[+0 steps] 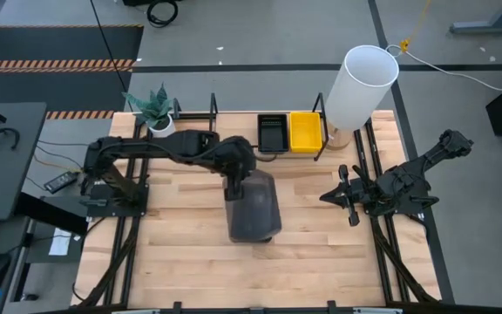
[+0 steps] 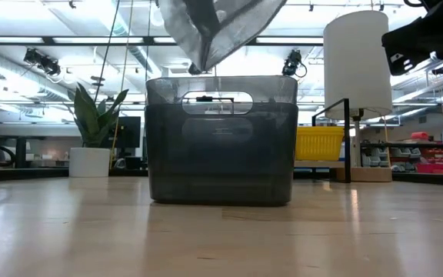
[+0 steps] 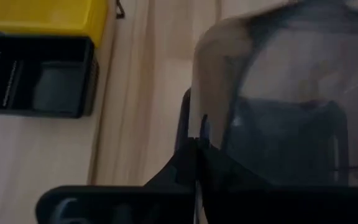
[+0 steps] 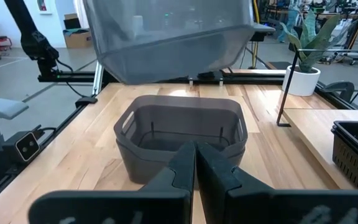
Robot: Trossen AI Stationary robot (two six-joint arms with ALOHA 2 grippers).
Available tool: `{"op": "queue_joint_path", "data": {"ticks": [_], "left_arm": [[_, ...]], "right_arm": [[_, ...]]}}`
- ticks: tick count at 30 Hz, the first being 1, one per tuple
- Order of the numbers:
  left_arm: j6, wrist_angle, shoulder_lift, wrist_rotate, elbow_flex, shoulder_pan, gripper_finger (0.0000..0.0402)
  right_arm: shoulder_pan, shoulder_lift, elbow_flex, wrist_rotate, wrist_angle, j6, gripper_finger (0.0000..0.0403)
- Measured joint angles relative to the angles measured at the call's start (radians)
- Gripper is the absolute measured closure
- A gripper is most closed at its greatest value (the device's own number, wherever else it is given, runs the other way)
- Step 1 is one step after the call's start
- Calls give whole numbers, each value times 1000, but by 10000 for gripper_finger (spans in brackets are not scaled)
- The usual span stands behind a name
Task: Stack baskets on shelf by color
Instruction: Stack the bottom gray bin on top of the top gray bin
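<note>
Light-wood plank desk [image 1: 181, 253], with a low shelf [image 1: 242, 139] framed by thin black uprights along the far edge. On the shelf: a black perforated basket [image 1: 273, 133] touching a yellow basket [image 1: 305, 131], which sits on the side toward the tall white cylinder [image 1: 362, 85]. On the desk: a smoky-grey basket [image 4: 182, 138] near the middle, in front of the shelf; a potted plant [image 1: 157, 112] at the shelf's other end.
</note>
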Motion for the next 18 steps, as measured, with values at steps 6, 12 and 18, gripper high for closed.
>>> {"op": "queue_joint_path", "data": {"ticks": [6,12,18], "left_arm": [[0,-126,100,-21,122,-1,395],[1,-179,136,-44,124,0,395],[6,-224,160,-54,125,0,395]], "right_arm": [[0,0,0,0,2,0,380],[0,0,0,1,10,0,380],[0,0,0,1,17,0,380]]}}
